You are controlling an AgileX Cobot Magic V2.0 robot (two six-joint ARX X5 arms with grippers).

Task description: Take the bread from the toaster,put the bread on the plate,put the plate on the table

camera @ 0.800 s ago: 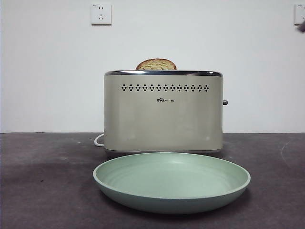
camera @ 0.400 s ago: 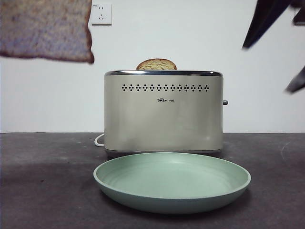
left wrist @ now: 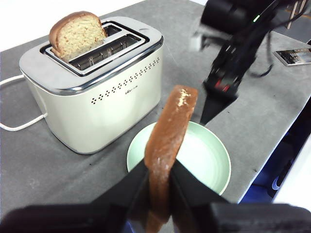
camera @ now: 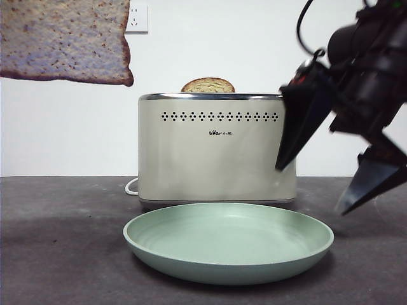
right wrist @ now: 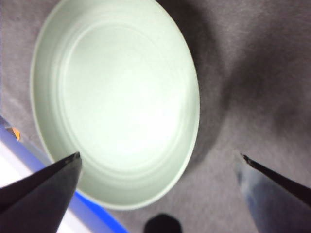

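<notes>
My left gripper is shut on the bread, a wholemeal slice with a dark brown crust, held upright above the near side of the plate. In the front view the bread fills the top left corner, high above the table; the gripper itself is out of frame there. The mint-green plate lies on the table in front of the cream toaster. My right gripper is open, hanging just above the plate's right side, and its wrist view shows the plate's rim between the jaws.
A paler golden slice stands in the toaster's slot and also shows in the left wrist view. A white cable runs from the toaster's left end. A wall socket is behind. The table edge runs close to the plate.
The right gripper has come down from the top right corner to beside the toaster, over the plate's right side. The bread entered at the top left and edged slightly right.
</notes>
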